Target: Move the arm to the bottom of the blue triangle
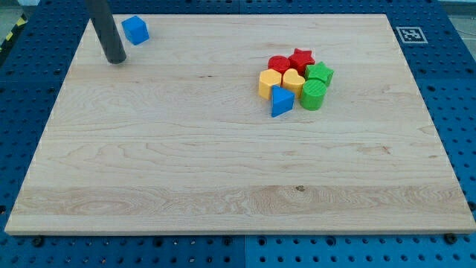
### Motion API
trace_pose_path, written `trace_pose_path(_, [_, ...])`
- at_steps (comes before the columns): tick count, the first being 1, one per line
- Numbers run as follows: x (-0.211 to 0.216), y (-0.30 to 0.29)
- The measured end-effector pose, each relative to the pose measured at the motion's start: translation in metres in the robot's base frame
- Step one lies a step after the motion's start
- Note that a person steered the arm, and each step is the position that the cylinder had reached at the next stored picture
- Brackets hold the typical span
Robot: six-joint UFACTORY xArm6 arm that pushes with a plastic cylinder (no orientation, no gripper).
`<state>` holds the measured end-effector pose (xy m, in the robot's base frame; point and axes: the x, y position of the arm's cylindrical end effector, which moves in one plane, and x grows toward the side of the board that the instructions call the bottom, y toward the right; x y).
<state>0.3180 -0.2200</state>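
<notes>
The blue triangle (281,101) lies at the bottom left of a tight cluster of blocks right of the board's centre. My tip (116,61) rests on the board near the view's top left, far to the left of and above the blue triangle. A blue cube (135,30) sits just to the upper right of my tip, a small gap between them.
The cluster also holds a red round block (279,64), a red star (301,58), a yellow hexagon-like block (268,83), a yellow heart (293,80), a green star (320,74) and a green cylinder (313,95). The wooden board (223,171) lies on a blue pegboard.
</notes>
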Motion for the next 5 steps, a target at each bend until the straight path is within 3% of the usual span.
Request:
trace_pose_path(2, [0.013, 0.023])
trace_pose_path(5, [0.093, 0.117])
